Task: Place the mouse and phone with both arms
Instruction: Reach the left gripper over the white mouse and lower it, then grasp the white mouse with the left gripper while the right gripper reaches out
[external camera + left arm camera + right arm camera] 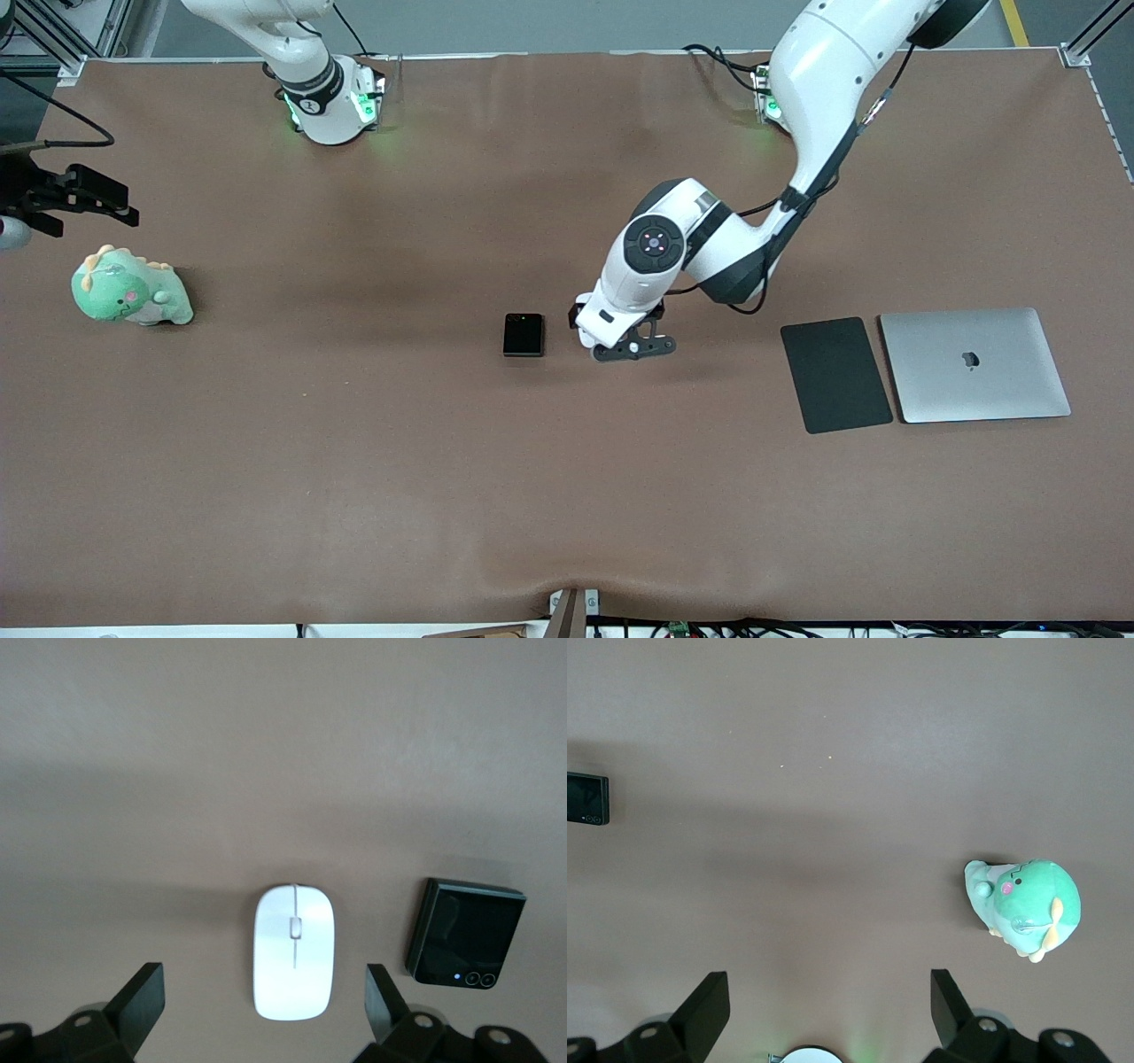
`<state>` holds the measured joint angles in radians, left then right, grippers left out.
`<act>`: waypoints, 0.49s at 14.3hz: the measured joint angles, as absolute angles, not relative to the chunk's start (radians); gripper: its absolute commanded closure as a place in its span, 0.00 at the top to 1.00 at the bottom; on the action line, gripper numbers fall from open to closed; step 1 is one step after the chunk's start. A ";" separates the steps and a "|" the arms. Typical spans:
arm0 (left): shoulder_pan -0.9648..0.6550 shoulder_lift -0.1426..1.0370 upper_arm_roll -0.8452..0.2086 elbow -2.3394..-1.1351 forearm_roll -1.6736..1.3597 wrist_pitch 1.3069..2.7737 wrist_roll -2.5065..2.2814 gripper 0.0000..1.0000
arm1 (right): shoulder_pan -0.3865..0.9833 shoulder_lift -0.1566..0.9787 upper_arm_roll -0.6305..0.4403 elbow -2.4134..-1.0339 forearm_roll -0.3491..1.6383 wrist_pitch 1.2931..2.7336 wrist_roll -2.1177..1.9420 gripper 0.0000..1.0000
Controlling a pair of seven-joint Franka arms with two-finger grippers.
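Left hand (pixel 634 347) hangs spread wide, grasping nothing, right over the mouse (pixel 294 951) at mid-desk (pixel 354 461). The mouse is a white, glossy oval with a thin centre line along its long axis. Just beside it, toward the right arm's end, the phone (pixel 524 335) lies flat: black, glossy, nearly square, rounded corners. Right hand (pixel 75 202) waits released above the green plush dinosaur (pixel 130 288), about nine o'clock from the phone.

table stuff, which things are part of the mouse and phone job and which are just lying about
Part of the job:
- mouse, under the open left end effector
- phone, beside the mouse
- right end effector, open, waiting near the plush toy

Lying about:
- green plush toy
- dark grey pad
- laptop, shut, beside the pad
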<state>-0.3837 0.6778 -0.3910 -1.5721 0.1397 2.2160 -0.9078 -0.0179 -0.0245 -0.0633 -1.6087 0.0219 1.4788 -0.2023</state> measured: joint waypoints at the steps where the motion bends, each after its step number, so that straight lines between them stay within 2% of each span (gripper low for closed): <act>1: -0.394 0.694 -0.389 -1.572 0.143 2.230 -0.922 0.99 | -0.018 -0.025 -0.063 -1.609 0.022 1.479 -0.202 1.00; 2: -0.404 0.708 -0.388 -1.572 0.156 2.243 -0.936 0.94 | -0.018 -0.025 -0.063 -1.609 0.023 1.479 -0.202 1.00; 7: -0.432 0.779 -0.386 -1.572 0.237 2.294 -1.001 0.94 | -0.018 -0.024 -0.063 -1.609 0.027 1.479 -0.202 1.00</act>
<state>-0.4323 0.7790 -0.3865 -1.5717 0.2373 2.2938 -1.0006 -0.0178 -0.0244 -0.0629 -1.6087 0.0275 1.4791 -0.2023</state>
